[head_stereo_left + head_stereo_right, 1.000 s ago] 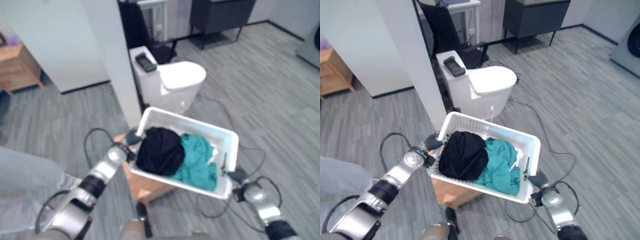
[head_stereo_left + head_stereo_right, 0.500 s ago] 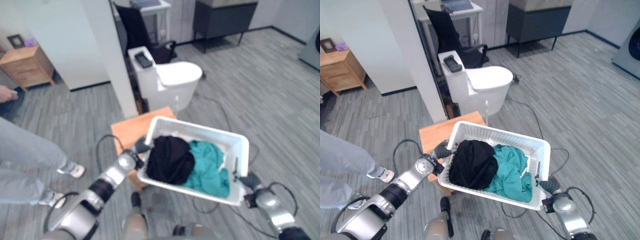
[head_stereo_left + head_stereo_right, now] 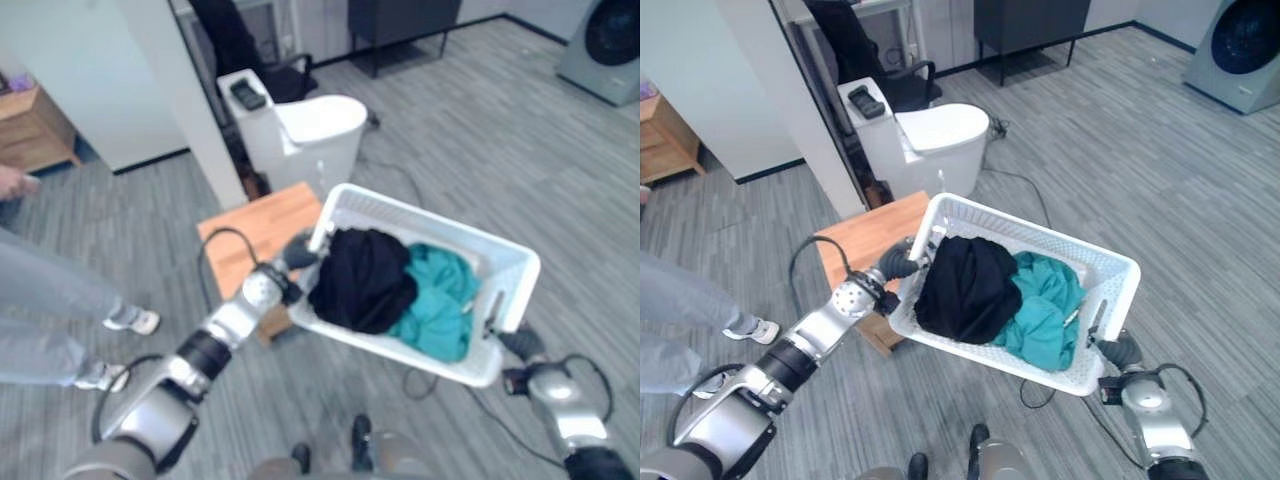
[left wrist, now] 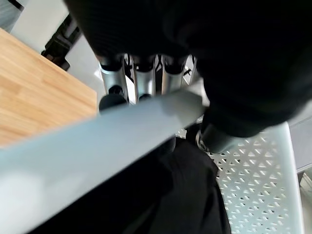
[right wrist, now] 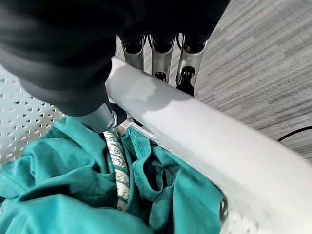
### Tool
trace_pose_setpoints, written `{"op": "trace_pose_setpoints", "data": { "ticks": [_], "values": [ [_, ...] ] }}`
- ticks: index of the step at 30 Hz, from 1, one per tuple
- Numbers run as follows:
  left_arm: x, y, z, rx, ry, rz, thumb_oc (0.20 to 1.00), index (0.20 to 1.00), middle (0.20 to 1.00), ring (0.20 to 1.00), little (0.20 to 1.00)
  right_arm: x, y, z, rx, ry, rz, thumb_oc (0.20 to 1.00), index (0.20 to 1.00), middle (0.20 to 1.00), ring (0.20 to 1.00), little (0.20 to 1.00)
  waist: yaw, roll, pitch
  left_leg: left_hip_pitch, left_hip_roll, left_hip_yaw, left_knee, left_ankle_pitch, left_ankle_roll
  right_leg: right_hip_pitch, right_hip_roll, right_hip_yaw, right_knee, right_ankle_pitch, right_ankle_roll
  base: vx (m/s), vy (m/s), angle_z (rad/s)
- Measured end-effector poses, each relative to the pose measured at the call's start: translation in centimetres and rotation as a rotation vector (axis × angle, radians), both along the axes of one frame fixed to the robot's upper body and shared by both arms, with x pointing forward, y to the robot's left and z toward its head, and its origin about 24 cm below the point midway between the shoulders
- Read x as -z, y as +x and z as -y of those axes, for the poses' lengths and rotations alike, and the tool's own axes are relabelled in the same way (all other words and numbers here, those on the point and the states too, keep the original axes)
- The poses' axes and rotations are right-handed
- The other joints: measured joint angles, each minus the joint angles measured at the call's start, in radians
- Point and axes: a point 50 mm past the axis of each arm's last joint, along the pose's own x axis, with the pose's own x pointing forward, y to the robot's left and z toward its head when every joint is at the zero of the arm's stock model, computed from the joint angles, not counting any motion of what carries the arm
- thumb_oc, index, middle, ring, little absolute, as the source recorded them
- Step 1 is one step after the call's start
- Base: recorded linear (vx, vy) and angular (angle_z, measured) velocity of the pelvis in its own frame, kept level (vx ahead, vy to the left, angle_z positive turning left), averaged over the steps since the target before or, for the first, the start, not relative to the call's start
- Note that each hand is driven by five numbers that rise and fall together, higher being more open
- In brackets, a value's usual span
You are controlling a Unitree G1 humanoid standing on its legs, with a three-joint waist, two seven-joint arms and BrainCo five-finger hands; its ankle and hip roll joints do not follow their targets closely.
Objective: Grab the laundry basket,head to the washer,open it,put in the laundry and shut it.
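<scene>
While the white laundry basket (image 3: 1110,268) hung over the floor, left hand (image 3: 902,262) and right hand (image 3: 1121,352) each had fingers curled round its rim, black garment (image 3: 962,287) and teal garment (image 3: 1045,312) inside.

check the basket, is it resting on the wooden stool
No, the basket is held up by the left hand and right hand, beside the stool.

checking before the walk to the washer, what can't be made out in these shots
- Washer: cut off by the frame edge in both eye views.
- Under the black garment and teal garment in the basket: hidden.
- Dark item on the toilet tank: too small.
- Person: cut off.
</scene>
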Motion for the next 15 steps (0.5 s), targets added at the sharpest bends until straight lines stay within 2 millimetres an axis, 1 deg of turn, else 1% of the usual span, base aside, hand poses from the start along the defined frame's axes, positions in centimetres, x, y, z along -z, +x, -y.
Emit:
{"op": "trace_pose_setpoints", "data": {
  "ticks": [1,2,4,5,6,8,10,11,12,15],
  "values": [
    [0.3,0.0,-0.2,-0.005,0.007,-0.010,0.200,0.200,0.200,0.200,0.200,0.2,-0.1,-0.2,-0.002,0.006,-0.004,0.200,0.200,0.200,0.200,0.200,-0.002,-0.001,0.000,-0.001,-0.004,0.030,0.008,0.017,-0.012,0.004,0.001,0.018,-0.026,0.026,0.008,-0.06,0.133,-0.39],
    [0.5,0.0,-0.3,-0.011,0.014,-0.018,0.200,0.200,0.200,0.200,0.200,0.2,0.0,-0.3,-0.005,0.006,-0.003,0.200,0.200,0.200,0.200,0.200,-0.001,0.002,-0.003,-0.001,-0.008,0.041,0.005,0.020,-0.008,0.005,0.001,0.026,-0.040,0.039,0.020,-0.07,0.122,-0.48],
    [0.6,0.0,-0.6,-0.015,0.025,-0.020,0.200,0.200,0.200,0.200,0.200,0.2,0.1,-0.4,-0.015,-0.003,-0.005,0.200,0.200,0.200,0.200,0.200,0.002,0.004,-0.004,-0.001,-0.017,0.069,0.002,0.023,-0.005,0.002,-0.004,0.040,-0.066,0.059,0.024,-0.08,0.122,-0.47],
    [0.6,0.1,-0.9,-0.022,0.032,-0.020,0.200,0.200,0.200,0.200,0.200,0.2,0.1,-0.5,-0.027,-0.002,-0.010,0.200,0.200,0.200,0.200,0.200,0.001,0.004,-0.005,0.000,-0.026,0.090,0.002,0.027,0.002,0.004,-0.005,0.061,-0.096,0.086,0.037,-0.07,0.135,-0.51],
    [0.6,0.1,-1.0,-0.024,0.035,-0.019,0.200,0.200,0.200,0.200,0.200,0.1,0.1,-0.6,-0.034,0.001,-0.007,0.200,0.200,0.200,0.200,0.200,0.001,0.004,-0.006,0.000,-0.029,0.109,0.001,0.025,0.008,0.004,-0.006,0.070,-0.109,0.094,0.035,-0.05,0.110,-0.52],
    [0.6,0.1,-1.4,-0.030,0.043,-0.018,0.200,0.200,0.200,0.200,0.200,-0.1,0.1,-0.8,-0.047,0.001,0.004,0.200,0.200,0.200,0.200,0.200,-0.003,0.005,-0.006,0.001,-0.036,0.141,0.001,0.023,0.019,0.004,-0.017,0.069,-0.126,0.108,0.039,-0.01,0.045,-0.42],
    [0.5,0.2,-1.4,-0.031,0.040,-0.017,0.200,0.200,0.200,0.200,0.200,-0.1,0.0,-0.9,-0.059,0.006,0.000,0.200,0.200,0.200,0.200,0.200,-0.007,0.002,-0.012,0.002,-0.041,0.170,0.000,0.019,0.027,0.008,-0.034,0.045,-0.142,0.125,0.044,0.01,0.031,-0.35],
    [0.5,0.2,-1.4,-0.031,0.040,-0.017,0.200,0.200,0.200,0.200,0.200,0.0,-0.2,-0.9,-0.058,0.007,-0.005,0.200,0.200,0.200,0.200,0.200,-0.009,0.000,-0.015,0.003,-0.043,0.171,0.000,0.018,0.028,0.010,-0.037,0.043,-0.147,0.139,0.038,0.01,0.000,-0.12],
    [0.5,0.2,-1.3,-0.029,0.035,-0.017,0.200,0.200,0.200,0.200,0.200,0.1,-0.3,-0.8,-0.055,0.008,-0.008,0.200,0.200,0.200,0.200,0.200,-0.023,-0.001,-0.015,0.006,-0.045,0.169,-0.003,0.018,0.028,0.023,-0.037,0.040,-0.163,0.152,0.032,0.00,0.000,0.00],
    [0.5,0.2,-1.2,-0.030,0.034,-0.017,0.200,0.200,0.200,0.200,0.200,0.0,-0.3,-0.7,-0.058,0.008,-0.009,0.200,0.200,0.200,0.200,0.200,-0.033,-0.001,-0.016,0.020,-0.043,0.167,-0.016,0.018,0.027,0.054,-0.030,0.036,-0.210,0.173,0.026,0.01,-0.012,0.00]
  ]
}}
